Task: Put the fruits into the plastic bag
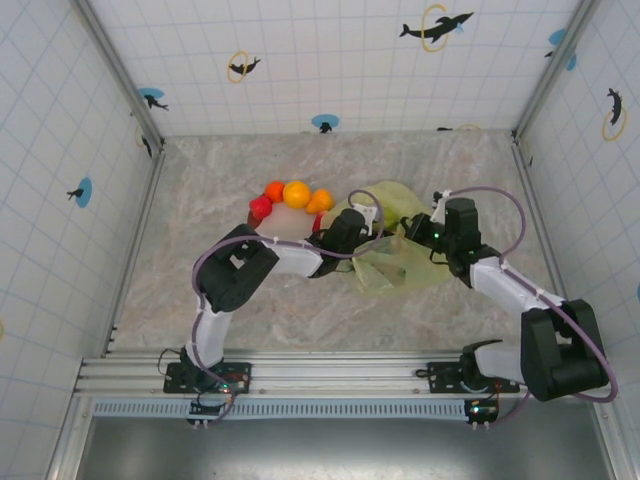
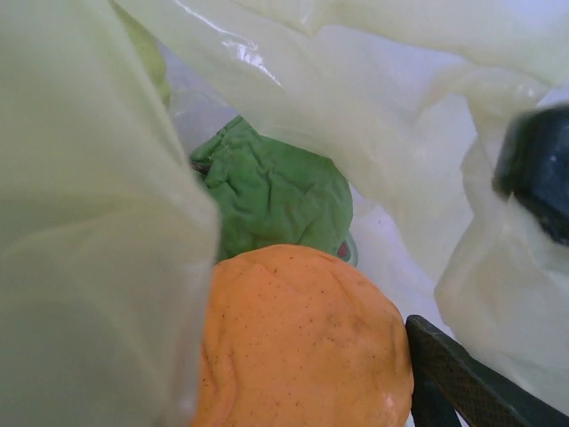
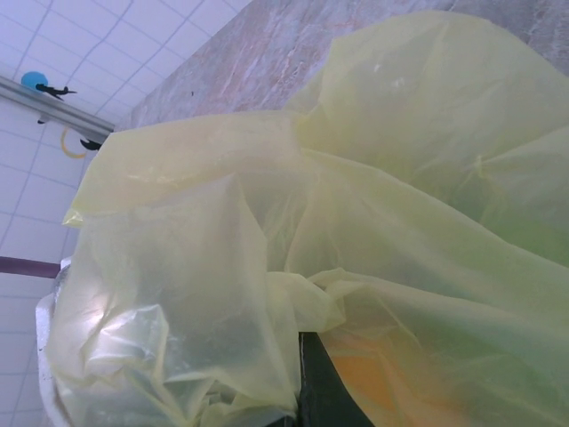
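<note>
The yellow-green plastic bag [image 1: 398, 240] lies crumpled at mid-table between my two grippers. My left gripper [image 1: 366, 236] reaches into its mouth from the left. In the left wrist view an orange fruit [image 2: 302, 342] sits between the jaws, beside one dark finger [image 2: 453, 378]; bag film hides the other finger. A green fruit [image 2: 276, 196] lies deeper in the bag. My right gripper [image 1: 420, 233] is shut on the bag's [image 3: 293, 222] bunched film at its finger [image 3: 324, 387]. Several red and orange fruits [image 1: 297, 193] rest left of the bag.
The loose fruits sit on a pale plate [image 1: 283, 226] just left of the left gripper. Tiled walls enclose the marbled table [image 1: 254, 324] on three sides. A dark part [image 2: 538, 169] shows at the right, just past the bag film.
</note>
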